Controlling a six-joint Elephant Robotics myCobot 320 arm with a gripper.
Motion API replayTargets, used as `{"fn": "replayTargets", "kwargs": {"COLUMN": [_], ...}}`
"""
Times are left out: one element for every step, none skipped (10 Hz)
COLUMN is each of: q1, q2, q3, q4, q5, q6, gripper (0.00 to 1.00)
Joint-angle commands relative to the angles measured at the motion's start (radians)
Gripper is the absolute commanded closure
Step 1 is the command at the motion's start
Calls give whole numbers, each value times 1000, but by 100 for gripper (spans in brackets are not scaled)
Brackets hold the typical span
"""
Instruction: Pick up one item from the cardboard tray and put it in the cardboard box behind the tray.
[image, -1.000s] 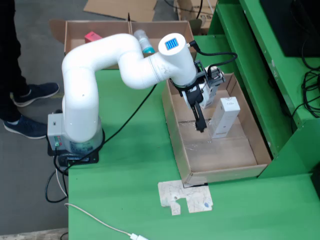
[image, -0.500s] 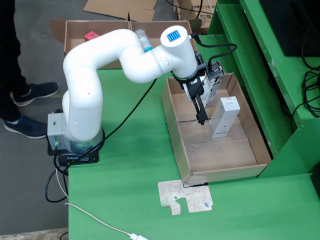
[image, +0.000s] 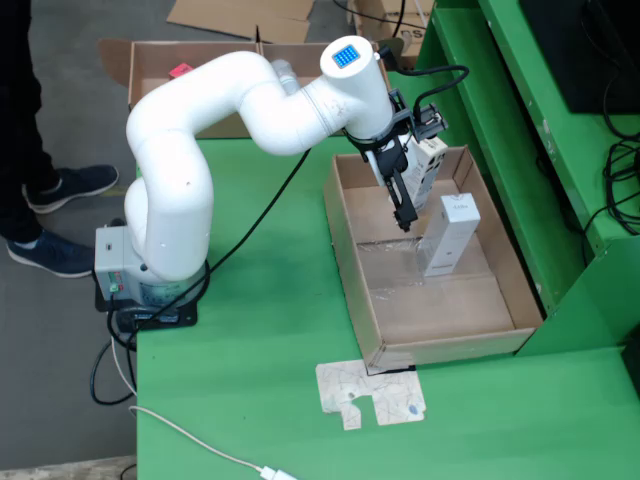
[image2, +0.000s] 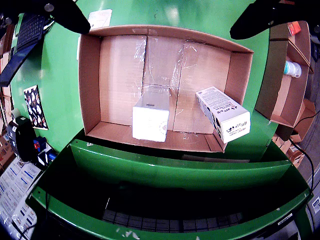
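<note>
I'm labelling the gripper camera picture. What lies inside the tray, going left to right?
Tray's left wall → bare taped floor → upright white box → tilted printed box → tray's right wall.

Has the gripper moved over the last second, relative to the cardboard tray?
Yes. In the fixed view the gripper has risen and drifted toward the far end of the cardboard tray.

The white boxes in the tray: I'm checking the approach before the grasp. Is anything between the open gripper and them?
Nothing visible. The gripper hangs open above the cardboard tray, and both white boxes lie uncovered against one wall, apart from each other, with bare tray floor around them.
</note>
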Motion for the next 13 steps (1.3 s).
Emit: {"fn": "replayTargets", "kwargs": {"q1": [40,65,65,83,100,113,125,136,139,145,148,154,160], "q2": [-24,-40,-40,-54,-68,-82,-110,-126,-138,-162,-180,-197,-217], "q3": [101,122,122,142,172,201,240,259,275,310,341,361,386], "q4": [-24,-28,-28,-33,-50,-68,-89,-93,-95,-106,-118,-121,-127], "q5": [6,5,5,1,0,0,5,10,17,18,19,18,18], "q6": [8,6,6,7,13,16,17,10,6,5,2,3,0], "gripper": [0,0,0,0,0,0,0,0,0,0,0,0,0]}}
